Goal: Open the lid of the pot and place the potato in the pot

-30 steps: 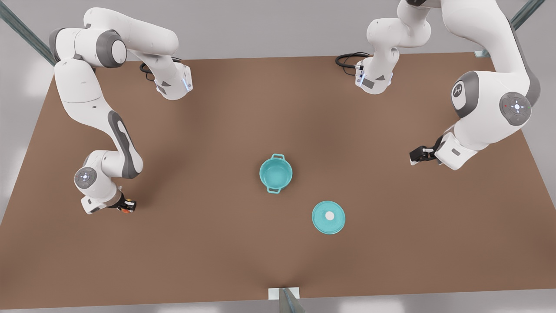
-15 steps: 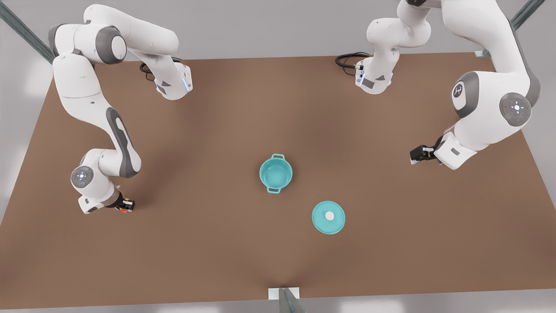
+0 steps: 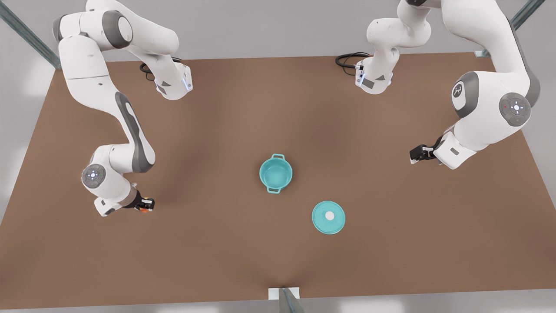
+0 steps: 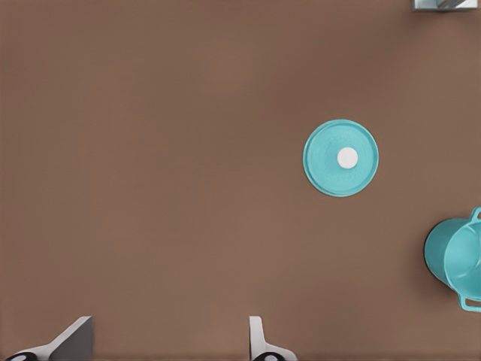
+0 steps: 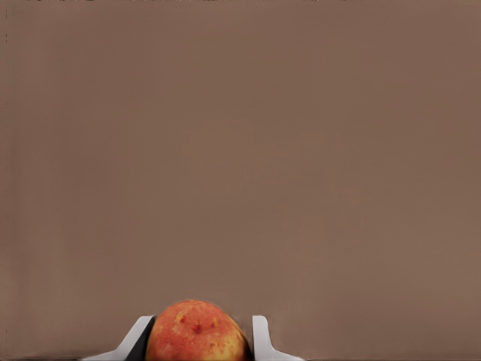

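- The right claw sits toward the front view's left, its fingers closed on the potato — the right wrist view shows the yellow-and-red lump pinched between them over bare bench.
- The left claw is on the front view's right, well apart from everything. Its fingers stand wide and hold nothing; this arm waits.
- The pot stands near the middle of the bench with its teal inside open to view and a loop handle on each of two opposite sides.
- The pot lid lies flat on the bench, near the pot but not touching it, white knob up. In the left wrist view the lid and the rim of the pot are apart in the same way.
- Judged from this layout, the lid step is done and the step in hand is carrying the potato to the pot.
- The potato is well apart from the pot, so the next move calls for a sideways carry toward the front view's right, high enough to pass the rim — then a stop over the opening before the fingers part.
- The potato is much smaller than the opening, so a roughly centred release should do.
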{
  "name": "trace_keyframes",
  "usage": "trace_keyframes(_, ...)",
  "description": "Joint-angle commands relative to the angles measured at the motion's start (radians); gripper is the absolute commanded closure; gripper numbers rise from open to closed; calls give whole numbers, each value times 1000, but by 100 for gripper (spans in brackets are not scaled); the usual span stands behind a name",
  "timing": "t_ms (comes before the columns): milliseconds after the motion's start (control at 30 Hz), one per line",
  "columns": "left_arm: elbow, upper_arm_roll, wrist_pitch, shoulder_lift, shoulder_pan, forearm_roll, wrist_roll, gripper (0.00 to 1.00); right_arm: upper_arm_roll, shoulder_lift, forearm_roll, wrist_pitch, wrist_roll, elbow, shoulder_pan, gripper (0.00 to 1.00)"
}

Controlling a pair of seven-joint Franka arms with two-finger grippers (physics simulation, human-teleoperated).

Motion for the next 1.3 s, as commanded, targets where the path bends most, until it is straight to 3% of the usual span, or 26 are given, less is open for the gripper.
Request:
trace_keyframes(0, 1, 0, -2, -1, 0, 1, 14, 0, 6, -2, -3, -146, 305, 32, 34, 51)
trace_keyframes(400, 33, 0, -2, 8, 0, 18, 23, 0, 8, 60, 86, -410, 752, 343, 350, 51)
trace_keyframes(733, 33, 9, -22, 1, 11, -2, 69, 0, 6, 251, 81, -450, 1091, 603, 612, 51)
trace_keyframes(967, 30, 12, -108, -6, 32, -13, 61, 0, 8, 339, 101, -430, 1160, 646, 736, 51)
trace_keyframes(1067, 30, 10, -108, -4, 31, -4, 61, 0, 8, 354, 112, -332, 1163, 610, 750, 51)
trace_keyframes(1267, 33, 10, -108, 1, 31, -2, 61, 0, 5, 377, 109, -325, 1166, 604, 761, 51)
